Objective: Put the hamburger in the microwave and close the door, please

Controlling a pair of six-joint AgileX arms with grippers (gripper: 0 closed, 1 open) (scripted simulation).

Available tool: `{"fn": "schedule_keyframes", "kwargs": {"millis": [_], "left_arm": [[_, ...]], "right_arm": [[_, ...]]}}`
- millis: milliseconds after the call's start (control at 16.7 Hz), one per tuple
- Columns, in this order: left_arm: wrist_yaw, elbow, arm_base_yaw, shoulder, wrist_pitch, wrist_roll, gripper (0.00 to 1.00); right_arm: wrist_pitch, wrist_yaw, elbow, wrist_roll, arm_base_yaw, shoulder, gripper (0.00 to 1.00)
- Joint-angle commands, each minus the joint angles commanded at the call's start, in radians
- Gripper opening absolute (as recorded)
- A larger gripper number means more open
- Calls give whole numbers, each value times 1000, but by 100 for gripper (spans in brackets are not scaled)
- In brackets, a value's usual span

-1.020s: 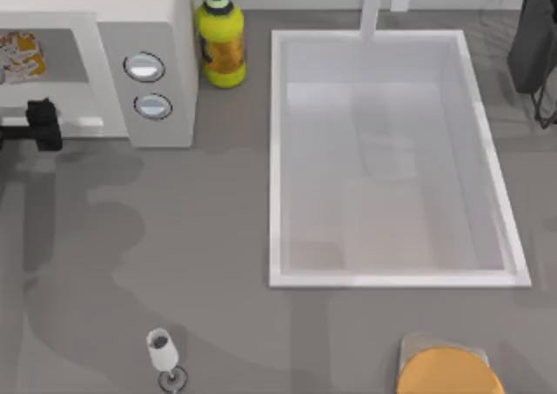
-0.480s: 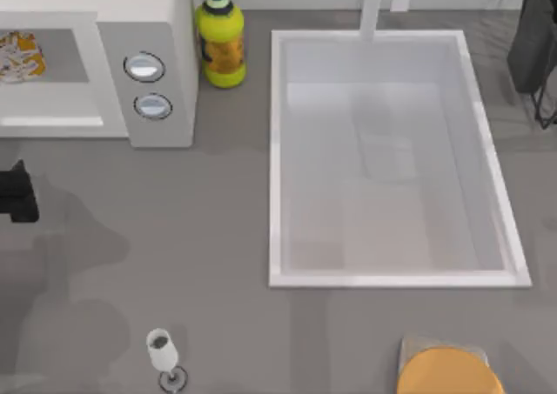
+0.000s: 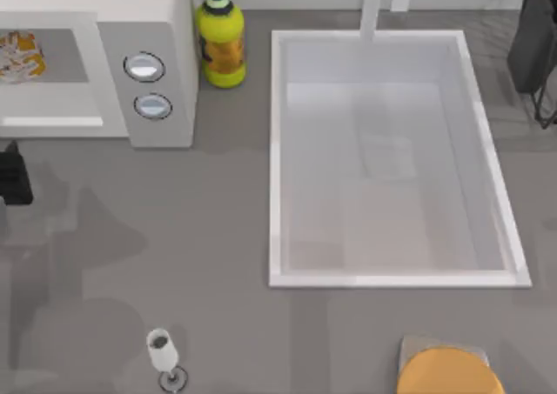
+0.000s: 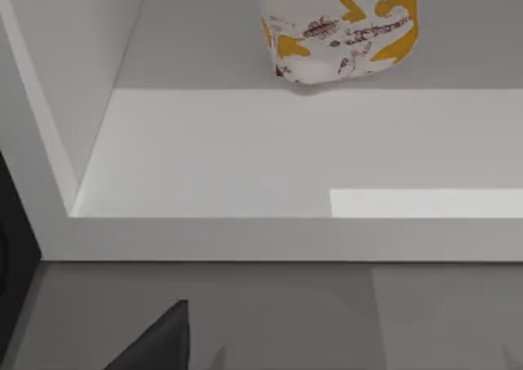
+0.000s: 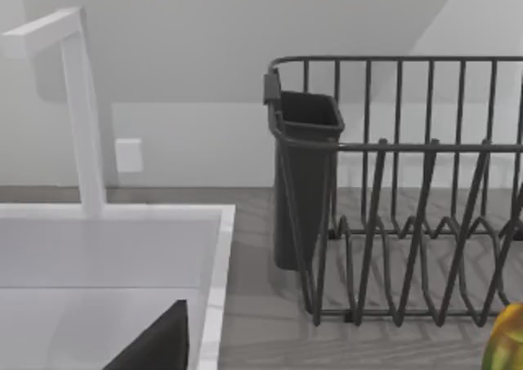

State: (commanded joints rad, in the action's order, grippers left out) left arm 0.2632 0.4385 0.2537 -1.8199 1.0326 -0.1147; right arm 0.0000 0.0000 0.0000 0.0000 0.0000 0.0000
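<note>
Grey counter (image 3: 209,237) runs under everything, with a big white sink (image 3: 275,150) sunk into its right half and the microwave (image 3: 165,29) standing at the far left corner, two silver dials (image 3: 144,66) on its panel. Beside it stands a yellow bottle (image 3: 221,42); a wine glass (image 3: 162,352) sits near the front edge, and an orange disc on a board (image 3: 446,370) at the front right.

The hamburger (image 4: 339,28) lies inside the microwave, on the cavity floor toward the back — from above it shows as a wrapped lump (image 3: 17,46) at the left of the opening. So the first half of the job looks done; the closing is left. Whether the door is swung out to the left I cannot tell, since none of it is clearly in sight.

My left claw (image 3: 14,175) hovers at the counter's left edge, just in front of the microwave's open mouth; whether its fingers are wide or narrow I cannot tell. My right arm is parked at the far right, its camera facing a dark dish rack (image 5: 409,190).

The door, I judge, is a light, stiff panel that swings freely on its hinge — better pushed on its flat face or thin bar handle than gripped. The wrapped hamburger looks soft and easily squashed, best left alone.
</note>
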Motion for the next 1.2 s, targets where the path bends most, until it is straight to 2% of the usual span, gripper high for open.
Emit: {"fn": "schedule_keyframes", "kwargs": {"millis": [540,960,1200], "left_arm": [[-2,70,0,351,-500,11,100],[-6,101,2,400,-548,8,100],[-21,54,-25,485,-591,17,100]], "right_arm": [[0,0,0,0,0,0,100],[0,0,0,0,0,0,100],[0,0,0,0,0,0,100]]}}
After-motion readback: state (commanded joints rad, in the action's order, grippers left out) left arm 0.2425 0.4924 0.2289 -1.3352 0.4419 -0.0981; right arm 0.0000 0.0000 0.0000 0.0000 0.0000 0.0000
